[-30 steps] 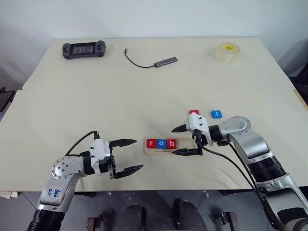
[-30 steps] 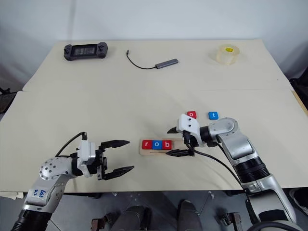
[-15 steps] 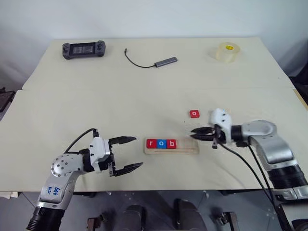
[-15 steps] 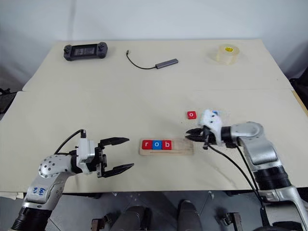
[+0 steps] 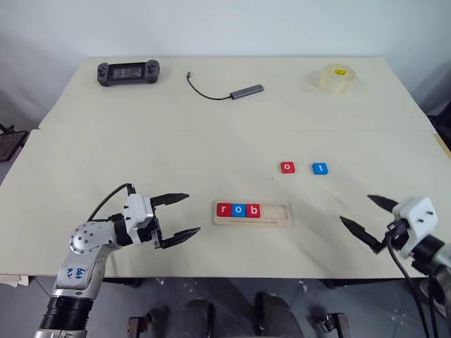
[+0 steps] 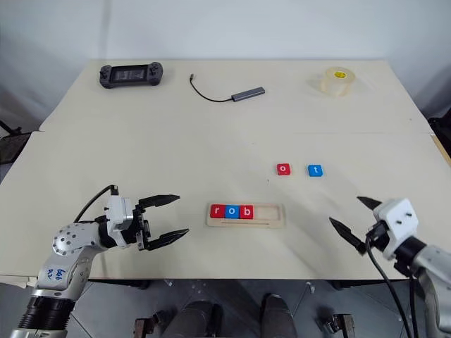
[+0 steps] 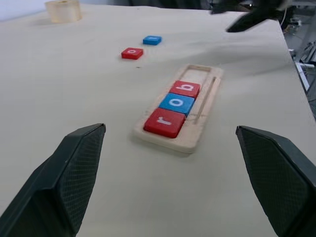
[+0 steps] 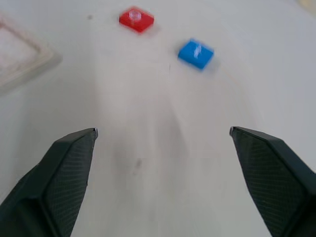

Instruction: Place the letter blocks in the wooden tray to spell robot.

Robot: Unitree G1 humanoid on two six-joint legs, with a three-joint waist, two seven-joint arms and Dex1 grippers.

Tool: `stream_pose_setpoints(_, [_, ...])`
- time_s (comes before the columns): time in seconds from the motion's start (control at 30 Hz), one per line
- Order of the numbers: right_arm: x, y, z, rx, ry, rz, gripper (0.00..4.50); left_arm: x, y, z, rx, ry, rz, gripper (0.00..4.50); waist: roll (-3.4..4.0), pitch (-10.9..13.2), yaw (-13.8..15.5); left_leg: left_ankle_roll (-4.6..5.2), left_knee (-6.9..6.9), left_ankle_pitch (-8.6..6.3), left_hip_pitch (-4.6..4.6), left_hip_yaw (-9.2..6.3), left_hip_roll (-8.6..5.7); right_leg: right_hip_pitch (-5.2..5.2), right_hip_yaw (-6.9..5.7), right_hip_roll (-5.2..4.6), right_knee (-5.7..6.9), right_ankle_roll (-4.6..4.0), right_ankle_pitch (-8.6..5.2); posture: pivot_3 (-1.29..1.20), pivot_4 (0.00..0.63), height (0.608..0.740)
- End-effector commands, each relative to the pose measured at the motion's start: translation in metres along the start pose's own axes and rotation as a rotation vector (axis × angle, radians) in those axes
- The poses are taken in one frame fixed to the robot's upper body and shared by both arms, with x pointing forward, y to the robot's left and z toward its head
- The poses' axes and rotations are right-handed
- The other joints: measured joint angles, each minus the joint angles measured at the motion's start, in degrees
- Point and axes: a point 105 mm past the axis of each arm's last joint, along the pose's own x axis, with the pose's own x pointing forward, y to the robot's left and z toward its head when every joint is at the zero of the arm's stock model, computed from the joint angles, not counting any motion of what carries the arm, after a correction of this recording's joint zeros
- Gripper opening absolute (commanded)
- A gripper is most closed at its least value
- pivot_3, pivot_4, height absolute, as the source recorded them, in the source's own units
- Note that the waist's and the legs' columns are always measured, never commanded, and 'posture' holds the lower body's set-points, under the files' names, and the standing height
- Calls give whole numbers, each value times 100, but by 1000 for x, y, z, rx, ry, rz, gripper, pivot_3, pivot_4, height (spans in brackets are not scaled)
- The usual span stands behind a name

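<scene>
Right tool (image 5: 368,220) has swung away from wooden tray (image 5: 271,222), jaws apart and empty; left tool (image 5: 177,217) gapes too

Two head cameras high up looking down on the table (image 5: 211,127), wrist cameras low and close, all sharing the tray (image 7: 200,126)

Bare table surrounds the wooden tray (image 5: 253,214); its right two slots lie open
</scene>
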Motion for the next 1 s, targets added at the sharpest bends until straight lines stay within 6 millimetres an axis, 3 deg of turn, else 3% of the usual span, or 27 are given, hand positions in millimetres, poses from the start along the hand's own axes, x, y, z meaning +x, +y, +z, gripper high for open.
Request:
stream_pose_setpoints(0.03, [0,-6,23,-21,-87,-54,4438,4,2,8,39,-31,-7,4500,0,0,-15,1,1,1,1,0,-1,0,1,-2,-1,0,0,0,150,740])
stream_pose_setpoints(0.23, [39,0,53,31,-76,7,4438,7,4,12,42,-42,-8,4500,1,-1,-74,0,1,2,2,-3,2,-3,0,-3,1,0,0,0,150,740])
stream_pose_setpoints(0.53, [102,-11,72,123,139,-10,4438,12,-1,18,50,-67,3,4500,1,0,-83,1,2,3,-14,-17,-6,-9,-13,-21,2,-3,-1,0,150,740])
stream_pose_setpoints(0.83, [117,-12,85,107,147,0,4438,9,-9,18,41,-62,27,4500,1,0,-85,6,-2,0,-24,-24,-13,-11,-23,-20,6,-2,-1,0,150,740])
stream_pose_setpoints(1.0, [131,2,91,152,155,41,4438,10,-10,19,39,-61,30,4500,1,0,-110,6,0,1,-22,-22,-10,-11,-21,-16,9,-2,-1,0,150,740])
